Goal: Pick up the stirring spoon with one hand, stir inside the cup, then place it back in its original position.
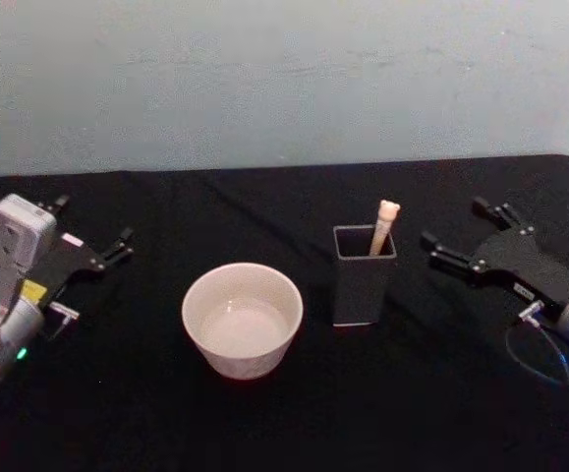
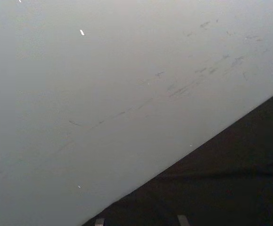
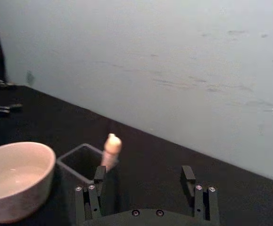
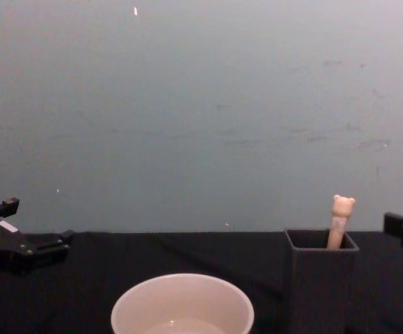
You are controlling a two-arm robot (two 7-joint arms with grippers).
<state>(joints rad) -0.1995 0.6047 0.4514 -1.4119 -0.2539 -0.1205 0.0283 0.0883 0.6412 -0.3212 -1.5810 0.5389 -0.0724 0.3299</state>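
Worktop: black-covered, running out to a pale blue-grey wall.

Item 1, nearest: the cup, cream-white and wide, is sitting upright towards the front, left of the holder and apart from it. Its contents are too pale to name.

Item 2: the dark grey square holder is standing upright just right of the cup.

Item 3: the stirring spoon is standing in the holder, leaning on the far right corner. Its cream handle and bear head are poking above the rim; the metal bowl is hiding inside.

Handling, judged: probably light, stiff and slim, with a smooth handle that may slip or swing in a loose grip. The best hold is looking to be the exposed handle just under the bear head, lifting straight up clear of the holder wall.

Item 4: the right claw is hovering just right of the holder, jaws standing apart and pointing at the spoon.

Item 5: the left claw is waiting well left of the cup, jaws apart, gripping nothing.

Farthest: the wall, scuffed.

Count: one cup, one holder, one spoon, two claws.
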